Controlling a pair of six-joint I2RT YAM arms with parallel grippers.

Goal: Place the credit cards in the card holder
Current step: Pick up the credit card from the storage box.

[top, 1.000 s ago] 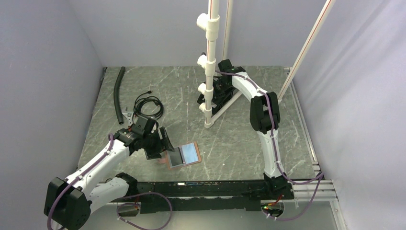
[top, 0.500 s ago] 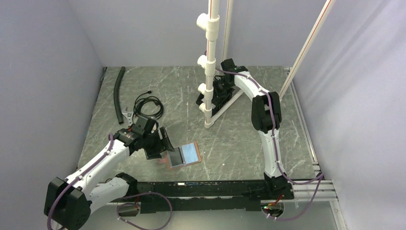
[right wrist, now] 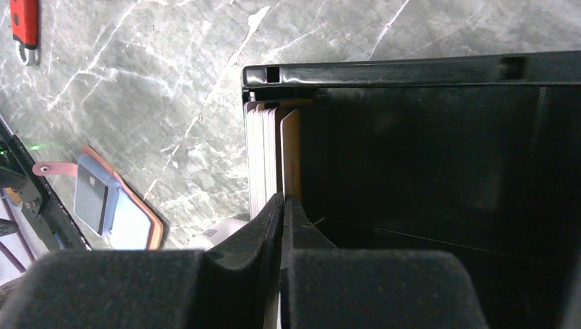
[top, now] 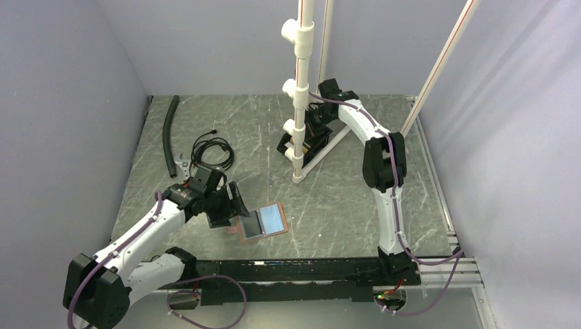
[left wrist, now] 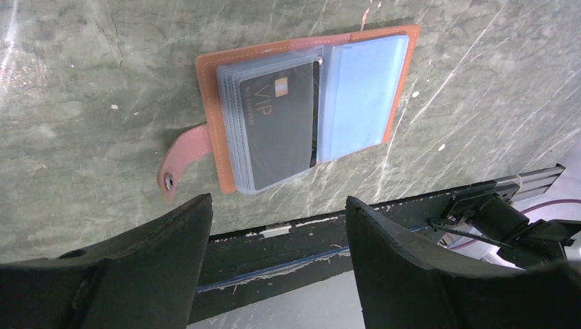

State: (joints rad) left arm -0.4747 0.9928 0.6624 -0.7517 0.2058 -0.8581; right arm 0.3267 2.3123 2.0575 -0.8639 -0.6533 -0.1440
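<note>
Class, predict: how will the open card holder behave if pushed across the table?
The card holder lies flat, so it probably slides rather than tips. Its glossy sleeves look floppy and may fan. The snap tab likely drags.

I found the card holder [top: 262,223] lying open on the table [top: 342,205] near its front edge, just right of the left gripper [top: 229,205]. The box [right wrist: 411,68] stood far back beside the pipe post [top: 299,89]. The credit cards [right wrist: 264,151] stood on edge inside it against one wall.
</note>
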